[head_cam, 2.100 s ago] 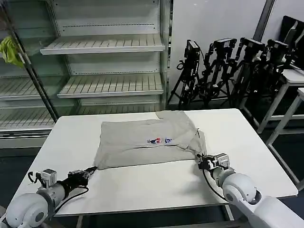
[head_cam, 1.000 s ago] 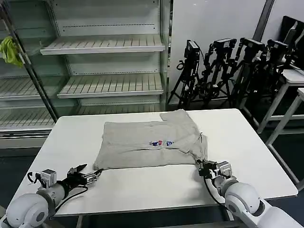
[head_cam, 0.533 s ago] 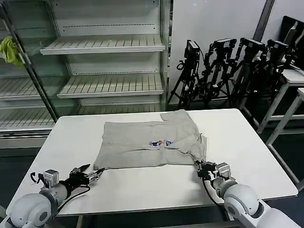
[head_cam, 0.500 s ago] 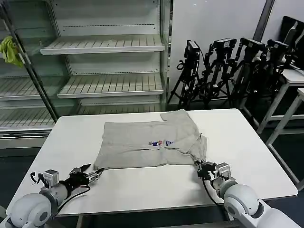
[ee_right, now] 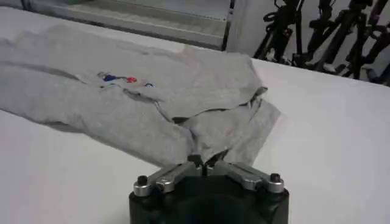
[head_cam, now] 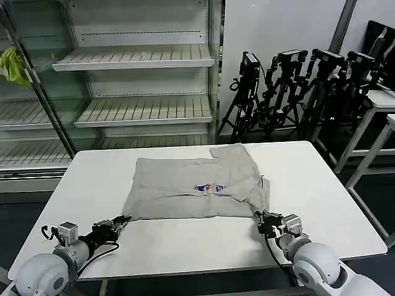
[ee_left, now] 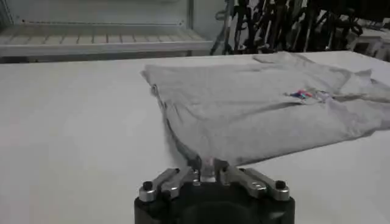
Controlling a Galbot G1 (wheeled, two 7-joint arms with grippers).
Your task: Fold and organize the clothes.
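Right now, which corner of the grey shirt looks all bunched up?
The near corner of the light grey cotton T-shirt by the right pincer: its fabric overlaps in folds, while the corner by the left pincer lies flat.

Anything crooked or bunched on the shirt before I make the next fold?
Yes. The grey T-shirt is uneven: on the robot's right, near the right tool, layers overlap and bunch into wrinkles, and a flap sticks out at the far edge. The side by the left tool lies flatter. Both tools are pinched at its near corners.

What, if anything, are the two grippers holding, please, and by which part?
T-shirt: left gripper pinches its near left corner, right gripper its near right corner.
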